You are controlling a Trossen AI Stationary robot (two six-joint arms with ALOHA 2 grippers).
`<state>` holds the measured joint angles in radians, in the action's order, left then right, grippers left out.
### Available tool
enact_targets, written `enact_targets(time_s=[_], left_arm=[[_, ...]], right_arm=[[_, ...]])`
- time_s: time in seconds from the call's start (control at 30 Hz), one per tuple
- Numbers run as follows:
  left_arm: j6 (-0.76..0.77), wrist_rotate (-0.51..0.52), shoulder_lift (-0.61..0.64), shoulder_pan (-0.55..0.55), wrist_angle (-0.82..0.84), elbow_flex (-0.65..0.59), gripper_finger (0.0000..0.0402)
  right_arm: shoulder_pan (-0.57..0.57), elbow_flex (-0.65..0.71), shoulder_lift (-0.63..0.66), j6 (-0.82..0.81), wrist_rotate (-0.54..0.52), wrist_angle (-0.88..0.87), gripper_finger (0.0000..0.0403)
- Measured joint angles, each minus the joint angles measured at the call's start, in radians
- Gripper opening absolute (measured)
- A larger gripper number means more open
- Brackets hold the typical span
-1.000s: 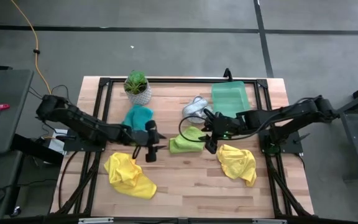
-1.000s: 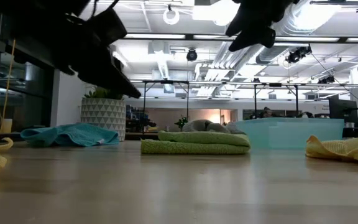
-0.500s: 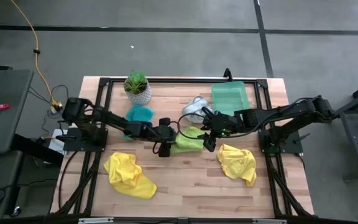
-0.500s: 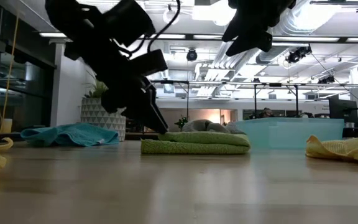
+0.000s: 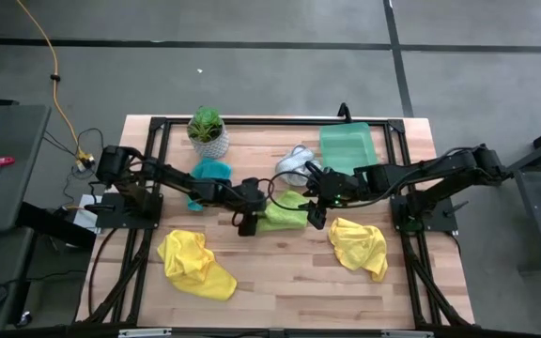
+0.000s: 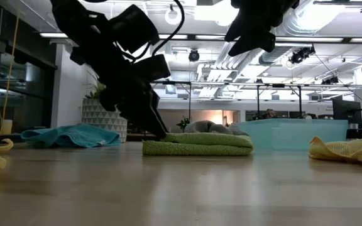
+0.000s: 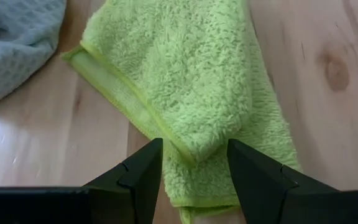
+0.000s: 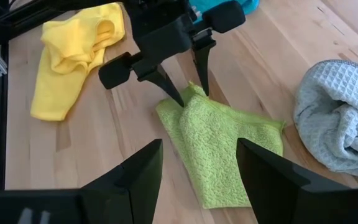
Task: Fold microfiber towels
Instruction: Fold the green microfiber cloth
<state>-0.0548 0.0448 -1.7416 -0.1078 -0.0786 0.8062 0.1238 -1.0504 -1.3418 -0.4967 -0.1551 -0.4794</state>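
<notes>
High view: the lime green towel (image 5: 285, 213) lies folded at the centre of the frame. The left gripper (image 5: 246, 222), fingers spread, straddles its left corner; the right gripper (image 5: 315, 210), also spread, hovers at its right edge.

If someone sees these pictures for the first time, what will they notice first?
Probably the lime green towel, folded at the table's middle, with the left end effector set open astride one corner. The right end effector, also open, hangs above its other side. Bright yellow towels lie crumpled near the front.
</notes>
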Motion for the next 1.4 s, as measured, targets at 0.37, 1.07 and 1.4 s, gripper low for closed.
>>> enact_targets(time_s=[0.37, 1.07, 1.4], left_arm=[[-0.027, -0.005, 0.000, -0.025, -0.041, 0.000, 0.0049], [-0.210, -0.011, -0.080, 0.042, -0.180, 0.302, 0.0009], [-0.219, 0.065, -0.315, 0.114, -0.258, 0.416, 0.0052]], right_arm=[[0.000, 0.000, 0.000, 0.003, 0.000, 0.012, 0.0197], [0.018, -0.083, 0.109, -0.003, -0.007, 0.017, 0.0197], [0.019, -0.083, 0.118, -0.027, -0.010, 0.006, 0.0197]])
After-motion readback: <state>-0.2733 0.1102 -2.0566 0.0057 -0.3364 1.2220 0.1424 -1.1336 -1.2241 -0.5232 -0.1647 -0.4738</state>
